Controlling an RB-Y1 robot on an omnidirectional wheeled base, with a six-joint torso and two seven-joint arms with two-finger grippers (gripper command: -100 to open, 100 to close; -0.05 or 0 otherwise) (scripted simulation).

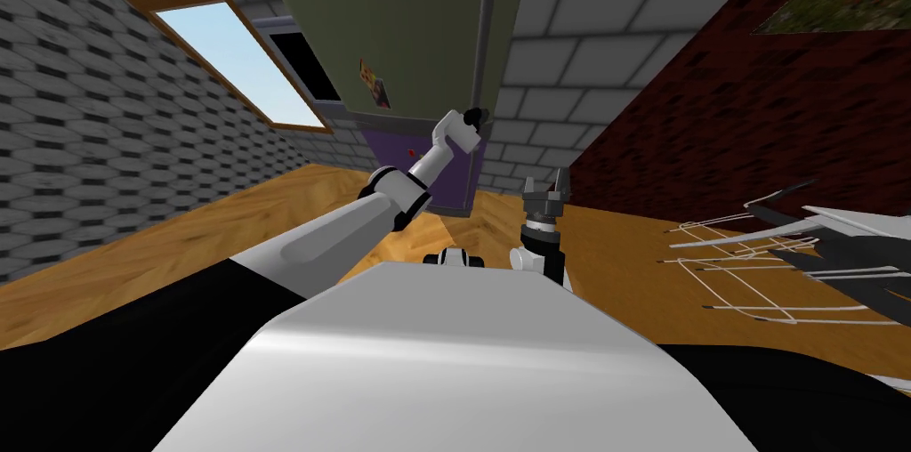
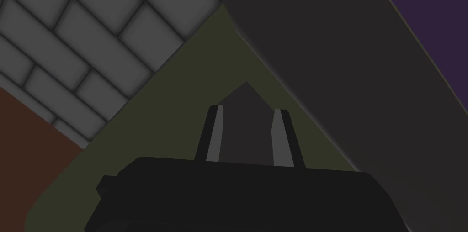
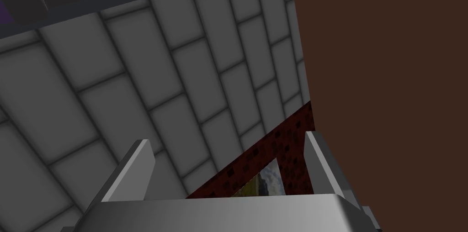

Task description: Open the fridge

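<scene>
Window [image 1: 240, 64] sits far left, well apart from the work; next comes the fridge [image 1: 400, 20], straight ahead against the grey block wall, with an olive upper door above a purple lower panel [image 1: 445, 175]; the door looks flush, so nothing is open yet.

Left gripper [image 1: 478, 115] is raised to the door's lower right corner, at the bottom end of the tall grey handle [image 1: 486, 20]; in the left wrist view its fingers [image 2: 215, 133] are drawn in on a dark grey piece that fills the gap between them, by its colour probably the foot of the handle, while the main bar runs just beside the hand.

With the handle on the door's right edge, the hinge is likely on the left; so pull back along an arc curving left, let the wrist turn with the door, and draw steadily, since a grip this low could slide off the end.

Right gripper [image 1: 548, 176] waits low to the right, spread and empty; wire rack [image 1: 756, 269] lies far right on the floor.
</scene>
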